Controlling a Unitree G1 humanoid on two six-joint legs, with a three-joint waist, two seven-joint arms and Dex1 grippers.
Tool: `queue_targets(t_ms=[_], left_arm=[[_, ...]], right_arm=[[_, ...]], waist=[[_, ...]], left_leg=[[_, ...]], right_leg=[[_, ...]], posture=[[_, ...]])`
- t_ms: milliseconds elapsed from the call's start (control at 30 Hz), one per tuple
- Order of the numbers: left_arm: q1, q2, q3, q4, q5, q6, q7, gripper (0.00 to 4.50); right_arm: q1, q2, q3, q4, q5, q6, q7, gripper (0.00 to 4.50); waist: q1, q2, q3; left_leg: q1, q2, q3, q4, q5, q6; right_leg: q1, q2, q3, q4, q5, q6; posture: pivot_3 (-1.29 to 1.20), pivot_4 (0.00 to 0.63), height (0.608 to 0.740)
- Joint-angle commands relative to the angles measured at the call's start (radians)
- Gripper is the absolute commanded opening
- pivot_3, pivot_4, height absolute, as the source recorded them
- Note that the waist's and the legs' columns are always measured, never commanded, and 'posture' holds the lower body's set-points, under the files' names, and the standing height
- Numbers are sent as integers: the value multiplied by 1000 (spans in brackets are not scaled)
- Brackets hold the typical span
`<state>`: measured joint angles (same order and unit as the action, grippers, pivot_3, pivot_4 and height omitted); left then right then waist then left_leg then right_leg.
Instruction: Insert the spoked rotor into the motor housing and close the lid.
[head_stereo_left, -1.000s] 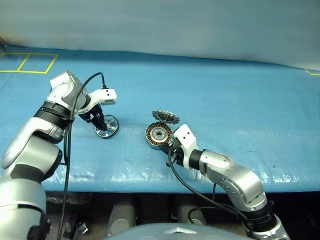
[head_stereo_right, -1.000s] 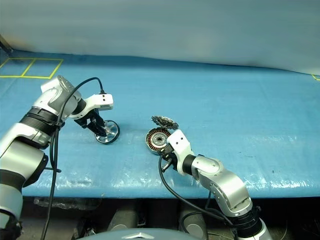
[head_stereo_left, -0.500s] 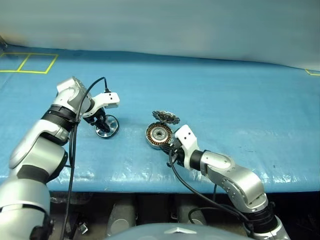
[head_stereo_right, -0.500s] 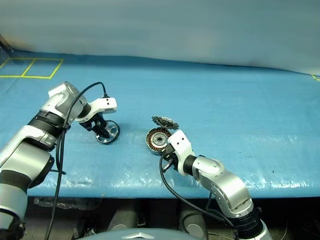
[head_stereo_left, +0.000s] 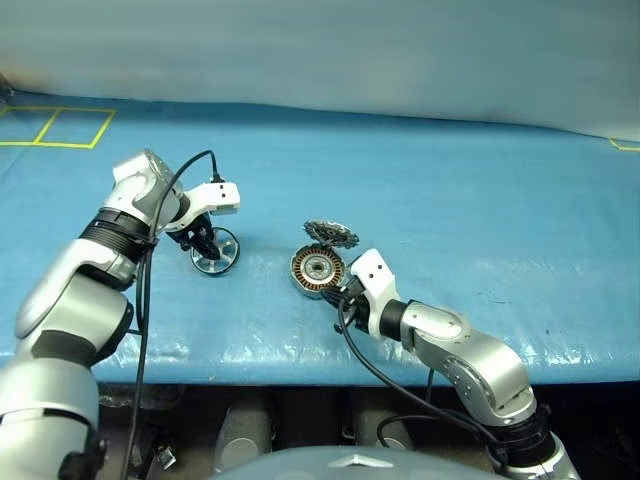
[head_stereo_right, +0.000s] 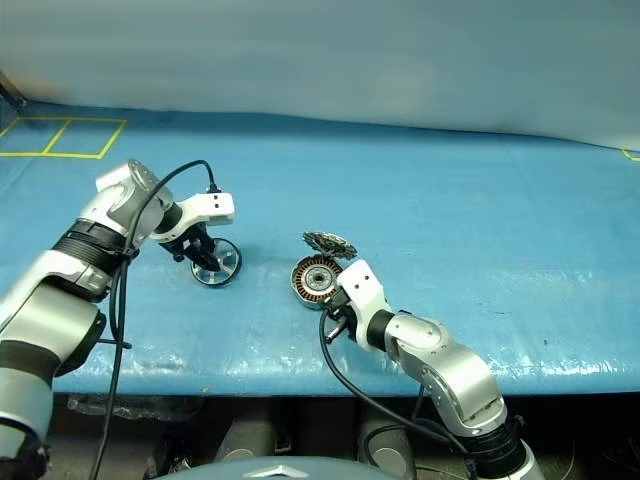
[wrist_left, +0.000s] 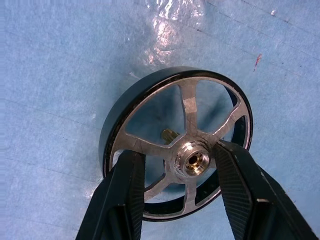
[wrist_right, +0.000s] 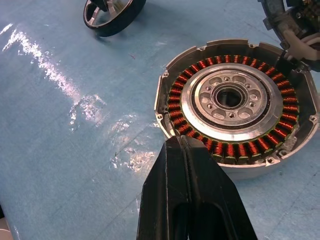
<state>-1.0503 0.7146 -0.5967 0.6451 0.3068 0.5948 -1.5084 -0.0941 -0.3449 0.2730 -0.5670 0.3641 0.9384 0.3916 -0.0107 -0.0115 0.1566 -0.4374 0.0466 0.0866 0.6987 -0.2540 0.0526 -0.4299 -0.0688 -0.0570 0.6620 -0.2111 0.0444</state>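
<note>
Head views: the rotor (head_stereo_left: 214, 251) lies on the blue worktop (head_stereo_left: 450, 210), left of the housing (head_stereo_left: 317, 270) and its raised lid (head_stereo_left: 331, 234).

Left wrist: the left end effector (wrist_left: 183, 167) straddles the rotor's hub, part open.

Right wrist: the right end effector (wrist_right: 192, 150), shut and empty, meets the housing's rim.
</note>
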Motion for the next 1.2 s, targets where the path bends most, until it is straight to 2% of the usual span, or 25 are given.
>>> queue_targets(t_ms=[33, 133, 267, 433, 567, 767, 933, 1200], left_arm=[[19, 75, 69, -151, -47, -22, -61, 1819], [67, 133, 104, -285, -109, -5, -103, 1819], [139, 208, 136, -494, -280, 80, -106, 1819], [174, 211, 153, -619, -407, 156, -106, 1819], [173, 121, 167, -647, -456, 158, -73, 1819], [156, -31, 150, -613, -474, 137, 9, 1819], [111, -136, 123, -509, -440, 64, 58, 1819], [9, -234, 63, -265, -342, -111, 69, 1819]], right_arm=[[19, -3, -36, -44, 14, -46, 10, 0], [54, -9, -72, -64, 38, -85, 35, 0], [164, -27, -132, -91, 79, -222, 119, 0], [294, -8, -183, -54, 78, -438, 181, 0], [353, 20, -169, 64, 13, -601, 185, 0], [388, 61, -139, 175, -61, -712, 149, 0], [392, 80, -134, 195, -84, -743, 126, 0], [392, 98, -128, 201, -109, -770, 93, 0]], waist=[[-1, 0, 0], [-1, 0, 0], [2, 0, 0], [7, 0, 0], [8, 0, 0], [8, 0, 0], [5, 0, 0], [6, 0, 0]], left_leg=[[0, 0, 0, 0, 0, 0], [-1, 0, 0, 0, 0, 0], [0, 1, 0, 0, -1, 1], [2, 4, 0, 0, 0, 1], [7, 4, 1, 0, 1, 2], [6, 0, 2, 0, 3, 3], [6, -1, 2, 0, 3, 3], [6, -2, 2, 0, 3, 3]], right_leg=[[0, 0, 0, 0, 0, 0], [-1, 0, 1, -1, 0, -1], [0, 0, 1, -1, 0, 0], [2, 0, 3, -1, -4, 3], [5, 3, 9, 0, -5, 1], [4, 7, 18, 1, -5, 1], [4, 8, 18, 2, -5, 1], [4, 8, 18, 1, -5, 0]], posture=[[0, 150, 740], [0, 150, 740], [0, 150, 740], [0, 150, 740], [0, 150, 740], [0, 150, 740], [0, 150, 740], [0, 150, 740]])
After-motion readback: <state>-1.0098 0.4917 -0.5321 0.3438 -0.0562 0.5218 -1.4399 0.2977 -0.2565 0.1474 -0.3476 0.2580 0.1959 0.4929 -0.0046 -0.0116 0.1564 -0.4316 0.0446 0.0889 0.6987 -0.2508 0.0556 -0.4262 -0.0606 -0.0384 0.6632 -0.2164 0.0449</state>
